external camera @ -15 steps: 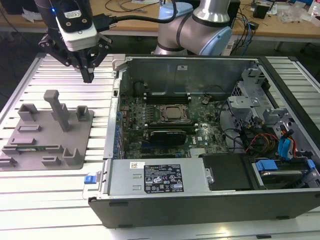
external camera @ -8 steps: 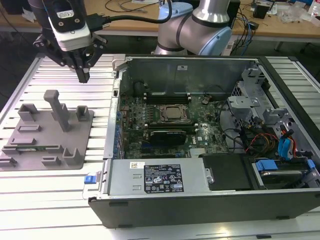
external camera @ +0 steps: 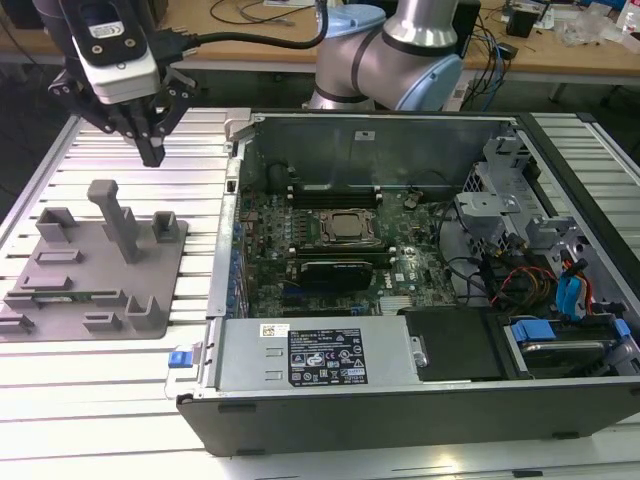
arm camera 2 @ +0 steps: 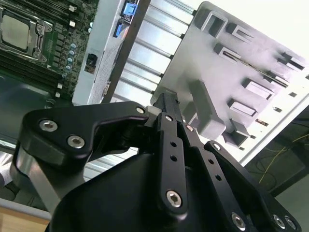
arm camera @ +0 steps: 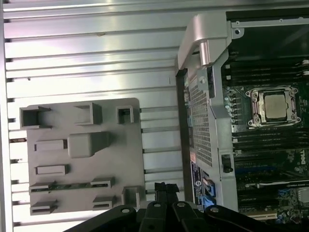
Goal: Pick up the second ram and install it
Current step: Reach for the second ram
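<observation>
The second ram [external camera: 66, 296] is a thin green stick standing on edge between low holders on the grey fixture plate [external camera: 60, 325], at the exterior view's left. It also shows in the first wrist view [arm camera: 72, 185] and as a thin line in the second wrist view [arm camera 2: 268, 73]. My gripper [external camera: 151, 152] hangs well above the far side of the plate, beyond the plate's tall post [external camera: 120, 220]. Its black fingers [arm camera 2: 166, 104] are pressed together with nothing between them, and their tips show in the first wrist view [arm camera: 161, 186].
An open computer case [external camera: 300, 420] lies to the exterior view's right of the plate, with the CPU [external camera: 350, 228] and black memory slots [external camera: 340, 195] on its motherboard. The case's raised metal wall [external camera: 225, 240] stands between plate and board. Everything rests on a ribbed metal table [external camera: 190, 190].
</observation>
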